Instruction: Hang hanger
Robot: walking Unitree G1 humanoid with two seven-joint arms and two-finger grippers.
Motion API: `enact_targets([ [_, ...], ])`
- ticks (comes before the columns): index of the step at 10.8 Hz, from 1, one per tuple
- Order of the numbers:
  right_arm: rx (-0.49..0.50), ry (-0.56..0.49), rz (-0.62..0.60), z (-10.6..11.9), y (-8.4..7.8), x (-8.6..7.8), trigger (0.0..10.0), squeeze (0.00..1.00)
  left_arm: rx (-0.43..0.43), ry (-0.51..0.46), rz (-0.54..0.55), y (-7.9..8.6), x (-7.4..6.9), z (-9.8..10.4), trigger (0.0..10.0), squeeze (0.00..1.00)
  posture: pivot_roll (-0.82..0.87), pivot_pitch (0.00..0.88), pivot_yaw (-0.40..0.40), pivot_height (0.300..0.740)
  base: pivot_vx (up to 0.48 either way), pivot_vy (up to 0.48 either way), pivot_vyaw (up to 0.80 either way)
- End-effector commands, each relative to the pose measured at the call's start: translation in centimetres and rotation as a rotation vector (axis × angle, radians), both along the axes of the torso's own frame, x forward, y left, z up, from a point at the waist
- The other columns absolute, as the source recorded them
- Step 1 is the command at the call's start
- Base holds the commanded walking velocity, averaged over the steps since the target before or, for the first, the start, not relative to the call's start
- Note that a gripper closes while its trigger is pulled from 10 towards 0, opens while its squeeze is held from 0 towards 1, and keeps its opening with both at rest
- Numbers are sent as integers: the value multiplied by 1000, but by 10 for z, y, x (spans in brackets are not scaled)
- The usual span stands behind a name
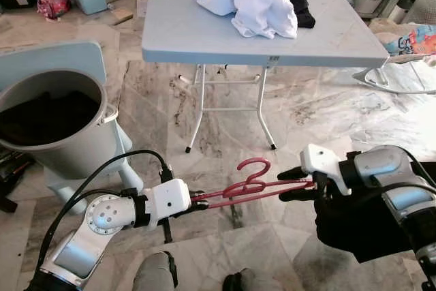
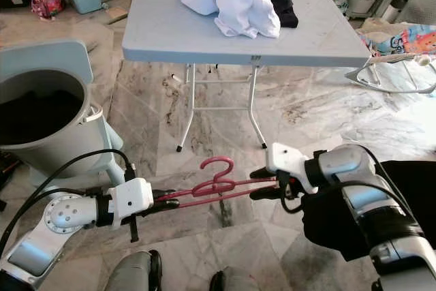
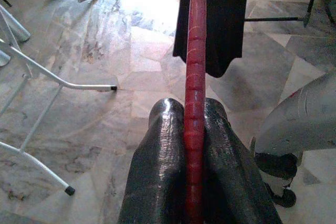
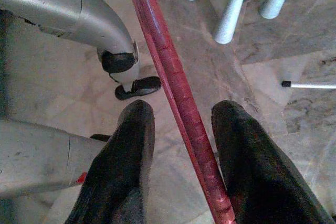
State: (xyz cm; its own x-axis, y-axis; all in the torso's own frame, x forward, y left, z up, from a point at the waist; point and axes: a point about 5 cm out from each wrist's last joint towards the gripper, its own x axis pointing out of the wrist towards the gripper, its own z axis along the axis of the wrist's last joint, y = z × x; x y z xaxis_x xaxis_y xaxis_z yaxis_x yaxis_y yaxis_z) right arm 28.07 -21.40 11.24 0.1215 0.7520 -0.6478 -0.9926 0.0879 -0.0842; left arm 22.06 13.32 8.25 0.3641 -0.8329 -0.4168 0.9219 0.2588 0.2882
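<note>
Looking through the head camera, I see a red hanger (image 1: 253, 185) at lower centre, spanning my left gripper (image 1: 199, 199) and right gripper (image 1: 294, 185). Left wrist view: fingers (image 3: 163, 166) clamp it. Right wrist view: fingers (image 4: 126, 150) spread apart around it.

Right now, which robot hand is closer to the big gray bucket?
Left. The left gripper holds one end of the red hanger just beside the bucket; the right gripper is across at the hanger's far end.
</note>
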Motion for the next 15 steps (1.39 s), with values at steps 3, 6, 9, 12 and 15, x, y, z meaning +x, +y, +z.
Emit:
enact_targets([
  [3, -27, -39, 10, 0, 1, 0, 0, 0, 7, -9, -6, -2, 0, -1, 10000, 0, -22, 102, -78, 740, 0, 0, 0],
  [6, -30, -47, -8, 1, -2, 3, 0, 0, 16, 0, -17, -2, -1, -2, 10000, 0, -21, 100, -77, 740, 0, 0, 0],
  [9, -2, -35, -7, 1, 0, 1, 0, 0, 25, 3, -20, -1, -1, -4, 10000, 349, -18, 91, -77, 740, 0, 0, 0],
  [12, 42, -39, -63, 2, -7, -2, 0, 0, 7, 25, 34, 2, 2, -5, 10000, 1000, -10, 85, -93, 740, 0, 0, 0],
  [15, 0, -60, -152, -17, -18, -15, 0, 0, -9, -15, 84, 3, 3, -3, 10000, 1000, -21, 82, -92, 740, 0, 0, 0],
])
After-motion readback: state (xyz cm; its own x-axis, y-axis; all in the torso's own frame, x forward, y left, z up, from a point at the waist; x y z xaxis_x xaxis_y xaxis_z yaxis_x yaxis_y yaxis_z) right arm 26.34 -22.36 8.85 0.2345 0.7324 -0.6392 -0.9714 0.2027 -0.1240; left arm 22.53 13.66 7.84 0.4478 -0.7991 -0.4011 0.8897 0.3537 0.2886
